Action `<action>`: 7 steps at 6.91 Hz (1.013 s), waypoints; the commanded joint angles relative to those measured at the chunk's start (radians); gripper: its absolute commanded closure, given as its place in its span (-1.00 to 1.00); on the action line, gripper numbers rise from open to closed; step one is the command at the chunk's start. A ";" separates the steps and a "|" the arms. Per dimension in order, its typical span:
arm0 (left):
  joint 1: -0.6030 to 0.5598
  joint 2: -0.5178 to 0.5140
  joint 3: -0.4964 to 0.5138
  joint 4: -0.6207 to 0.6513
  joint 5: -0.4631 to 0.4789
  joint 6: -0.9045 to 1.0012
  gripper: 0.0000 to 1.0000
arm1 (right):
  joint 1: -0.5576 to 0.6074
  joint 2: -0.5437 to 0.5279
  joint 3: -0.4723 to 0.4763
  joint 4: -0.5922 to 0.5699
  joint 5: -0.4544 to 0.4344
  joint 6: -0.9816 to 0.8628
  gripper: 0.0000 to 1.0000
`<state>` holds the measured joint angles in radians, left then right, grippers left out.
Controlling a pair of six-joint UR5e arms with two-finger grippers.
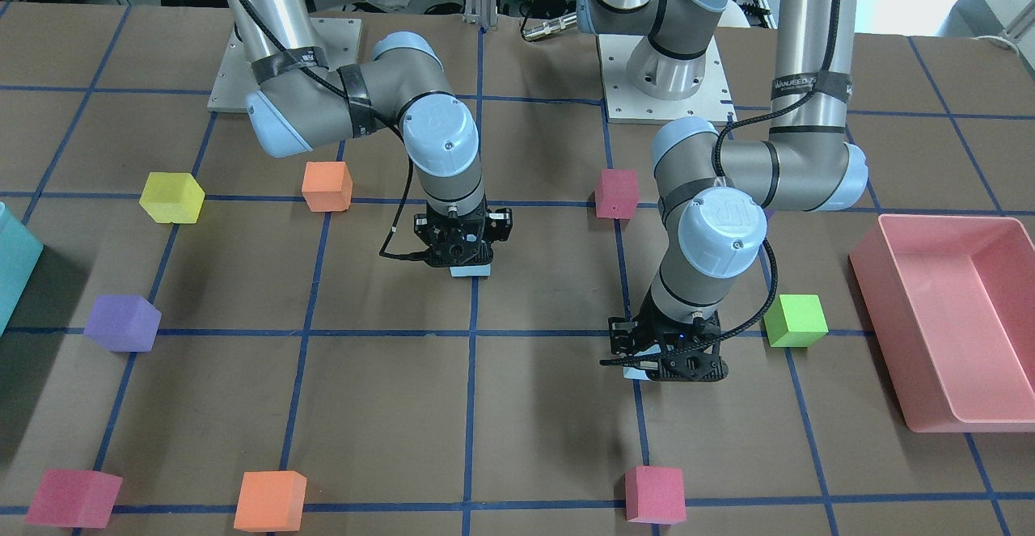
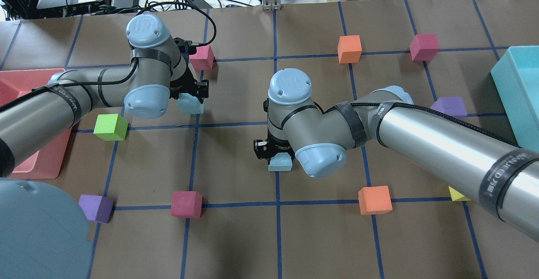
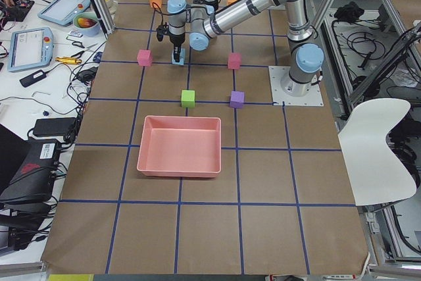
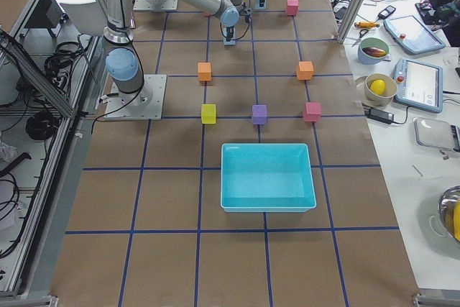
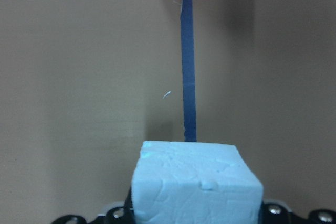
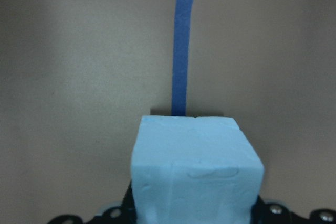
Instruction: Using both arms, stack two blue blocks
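Observation:
Two pale blue blocks are in view, one in each gripper. My left gripper (image 2: pixel 190 96) points straight down and is shut on one blue block (image 2: pixel 191 104); the left wrist view shows this block (image 5: pixel 195 182) low over the brown table. In the front view only a sliver of the block (image 1: pixel 638 371) shows under the left gripper (image 1: pixel 667 362). My right gripper (image 2: pixel 273 152) is shut on the other blue block (image 2: pixel 281 163), also seen from the front (image 1: pixel 471 271) and in the right wrist view (image 6: pixel 194 171). The two blocks are about one grid square apart. The fingers are hidden.
A green cube (image 2: pixel 110 127) and a pink bin (image 2: pixel 21 102) lie near the left arm, a magenta cube (image 2: pixel 201 57) just beyond it. Orange (image 2: pixel 374 200), magenta (image 2: pixel 186 203) and purple (image 2: pixel 449 107) cubes lie around. A teal bin (image 2: pixel 520 89) stands at the right.

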<state>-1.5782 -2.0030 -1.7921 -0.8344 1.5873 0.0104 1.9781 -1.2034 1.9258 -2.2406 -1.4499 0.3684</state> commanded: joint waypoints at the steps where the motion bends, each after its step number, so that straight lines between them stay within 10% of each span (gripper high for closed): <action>1: -0.012 0.019 0.005 -0.012 -0.001 -0.012 0.55 | -0.001 0.005 0.016 -0.033 0.000 0.004 -0.14; 2: -0.016 0.038 0.025 -0.064 -0.004 -0.012 0.56 | -0.001 0.004 0.015 -0.036 -0.003 -0.002 -0.91; 7: -0.126 0.156 0.030 -0.212 -0.013 -0.099 0.56 | -0.071 -0.054 -0.123 0.133 -0.017 0.001 -1.00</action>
<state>-1.6545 -1.8685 -1.7577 -1.0275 1.5731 -0.0573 1.9474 -1.2287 1.8750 -2.2072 -1.4566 0.3710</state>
